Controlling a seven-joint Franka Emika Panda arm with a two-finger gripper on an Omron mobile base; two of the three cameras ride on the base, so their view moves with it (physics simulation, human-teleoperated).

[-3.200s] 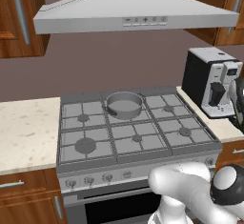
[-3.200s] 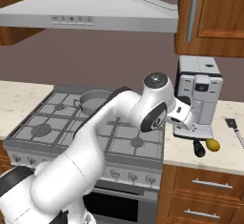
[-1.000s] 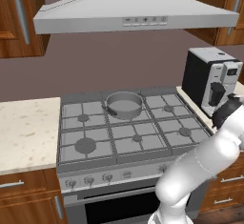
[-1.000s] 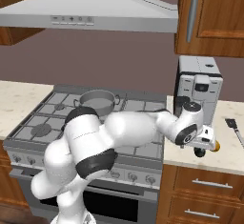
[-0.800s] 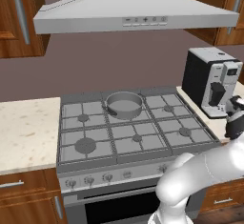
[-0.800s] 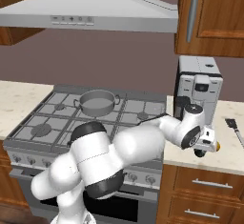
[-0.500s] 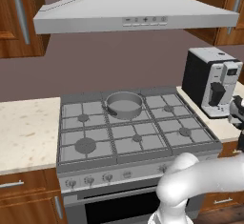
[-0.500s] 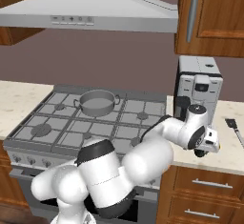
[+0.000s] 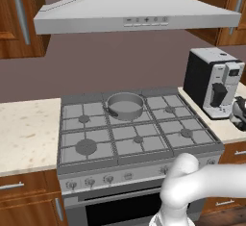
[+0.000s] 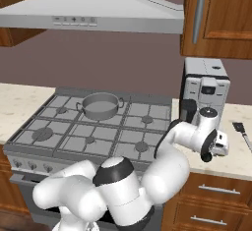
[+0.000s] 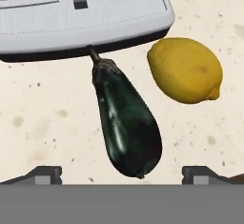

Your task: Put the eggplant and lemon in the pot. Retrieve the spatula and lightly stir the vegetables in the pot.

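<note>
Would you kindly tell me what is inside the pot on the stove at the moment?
The pot sits on a rear burner and shows bare grey metal inside. The eggplant and lemon still lie on the counter. The near wall hides part of the pot's floor.

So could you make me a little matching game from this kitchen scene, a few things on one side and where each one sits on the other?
Things:
1. pot
2. eggplant
3. lemon
4. spatula

Places:
A. on the counter right of the coffee machine, far from the stove
B. on a rear burner of the stove
C. under the open gripper, stem end at the coffee machine's base
D. beside the eggplant, not touching it

Pairs: 1-B, 2-C, 3-D, 4-A
</note>
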